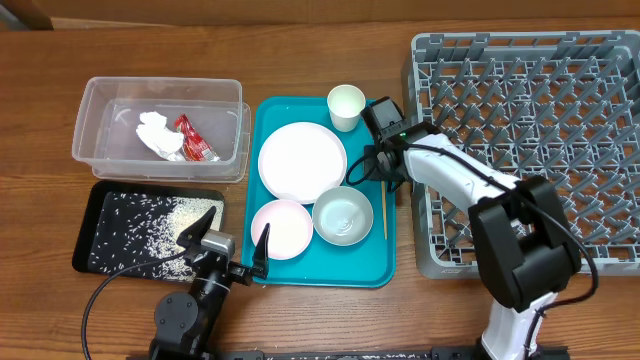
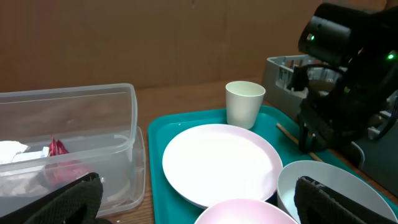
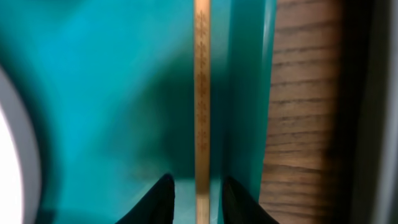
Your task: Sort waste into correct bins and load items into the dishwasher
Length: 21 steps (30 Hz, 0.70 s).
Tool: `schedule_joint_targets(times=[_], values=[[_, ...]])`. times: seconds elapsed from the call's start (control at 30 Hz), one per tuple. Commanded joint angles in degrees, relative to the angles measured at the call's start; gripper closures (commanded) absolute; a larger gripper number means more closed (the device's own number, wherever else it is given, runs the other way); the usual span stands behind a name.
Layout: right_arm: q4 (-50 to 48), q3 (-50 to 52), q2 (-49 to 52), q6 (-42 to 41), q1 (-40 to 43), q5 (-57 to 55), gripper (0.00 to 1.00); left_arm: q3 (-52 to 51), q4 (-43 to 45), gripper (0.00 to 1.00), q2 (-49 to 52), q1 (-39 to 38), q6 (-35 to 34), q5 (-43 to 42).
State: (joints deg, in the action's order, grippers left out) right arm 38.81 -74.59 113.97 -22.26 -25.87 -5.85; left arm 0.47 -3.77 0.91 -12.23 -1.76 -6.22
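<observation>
On the teal tray lie a large white plate, a pinkish plate, a white bowl and a white cup. A wooden chopstick lies along the tray's right edge. My right gripper is closing, low over the chopstick's far end; in the right wrist view its fingers straddle the chopstick with a gap on each side. My left gripper is open and empty by the tray's front left corner. The clear tub holds the tissue and the red packet.
The black tray in front of the tub holds scattered rice grains. The grey dish rack stands close to the teal tray's right side, with a narrow strip of table between. The left wrist view shows the cup and large plate.
</observation>
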Motion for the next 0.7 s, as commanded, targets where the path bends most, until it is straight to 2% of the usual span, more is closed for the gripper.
schedule_joint_targets(times=[0.0, 0.03, 0.1, 0.33, 0.5, 0.67], values=[[0.0, 0.0, 2.2, -0.5, -0.1, 2.3, 0.83, -0.2, -0.1, 0.00, -0.6, 0.3, -1.0, 0.2], [0.2, 0.0, 2.2, -0.5, -0.1, 2.5, 0.91, -0.2, -0.1, 0.00, -0.6, 0.3, -1.0, 0.2], [1.2, -0.9, 1.3, -0.5, -0.1, 2.5, 0.96, -0.2, -0.1, 0.00, -0.6, 0.3, -1.0, 0.2], [9.4, -9.5, -9.2, -0.2, 0.1, 0.7, 0.96, -0.2, -0.1, 0.00, -0.6, 0.3, -1.0, 0.2], [13.2, -12.3, -17.7, 4.2, 0.3, -8.4, 0.96, -0.2, -0.1, 0.00, -0.6, 0.3, -1.0, 0.2], [16.1, -11.4, -18.8, 7.8, 2.8, -16.8, 0.96, -0.2, -0.1, 0.00, -0.6, 0.3, -1.0, 0.2]])
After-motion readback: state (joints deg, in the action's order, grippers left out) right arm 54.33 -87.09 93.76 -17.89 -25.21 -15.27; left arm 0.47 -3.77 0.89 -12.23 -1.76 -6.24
